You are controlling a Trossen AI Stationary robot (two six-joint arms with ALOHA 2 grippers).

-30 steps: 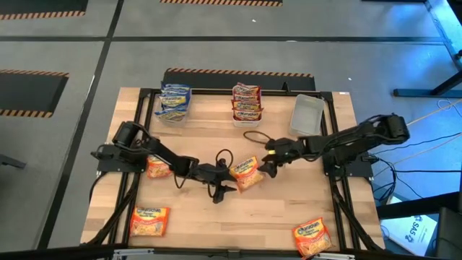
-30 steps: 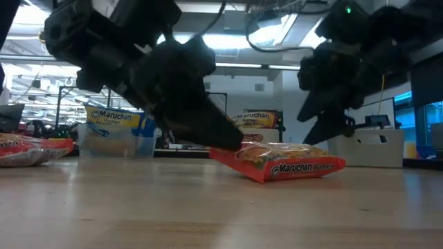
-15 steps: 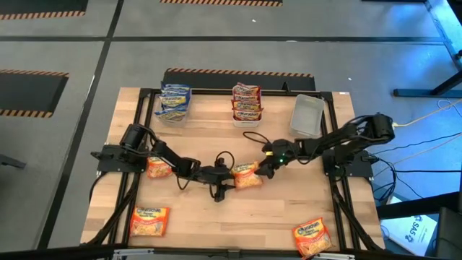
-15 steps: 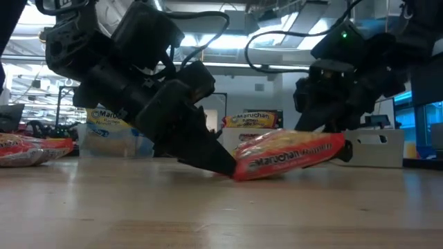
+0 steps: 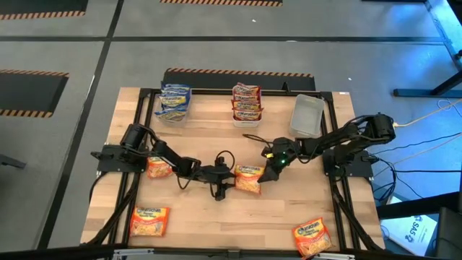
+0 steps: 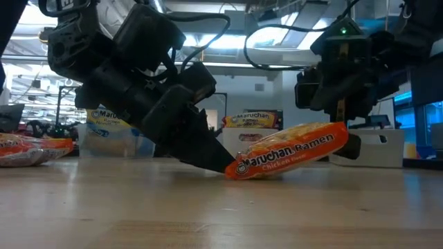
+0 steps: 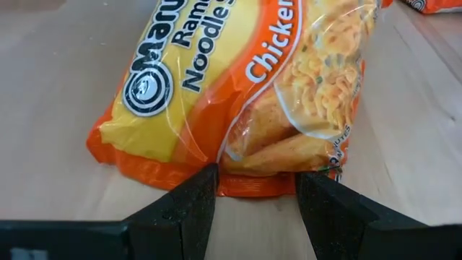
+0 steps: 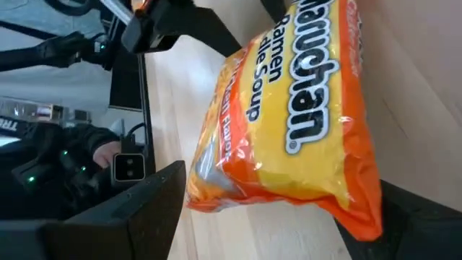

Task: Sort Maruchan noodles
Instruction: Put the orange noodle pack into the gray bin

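Observation:
One orange-yellow Maruchan packet (image 5: 250, 178) sits mid-table between both grippers and shows tilted in the low view (image 6: 291, 151). My left gripper (image 5: 231, 179) lies low on the table at the packet's left end, fingers open. My right gripper (image 5: 268, 170) comes in from the right and is shut on the packet's right end. Three more orange packets lie flat on the table (image 5: 159, 167), (image 5: 150, 220), (image 5: 312, 237). Blue-white packets (image 5: 174, 101) and red packets (image 5: 246, 102) are stacked at the far edge. My left gripper has its open fingertips (image 7: 196, 198) against the packet's left end, slanting down from the table's left. The orange end seam (image 7: 254, 185) lies between the two tips, unpinched. That end rests on the table (image 6: 239, 169). My right gripper holds the packet near its right end (image 8: 357, 206), pinched across its width between the two fingers. It comes from the table's right. The right end (image 6: 331, 135) is lifted off the table, so the packet tilts down toward its left end.
An empty clear bin (image 5: 307, 114) stands at the far right of the table. A black frame rail (image 5: 338, 195) runs along the table's sides. Bare wood lies between the near packets (image 5: 231, 224).
My right gripper has moved slightly toward the table's near edge, onto the packet. The packet has turned about and tipped from lying flat. Its right end has risen while its left end stays on the table against my left gripper.

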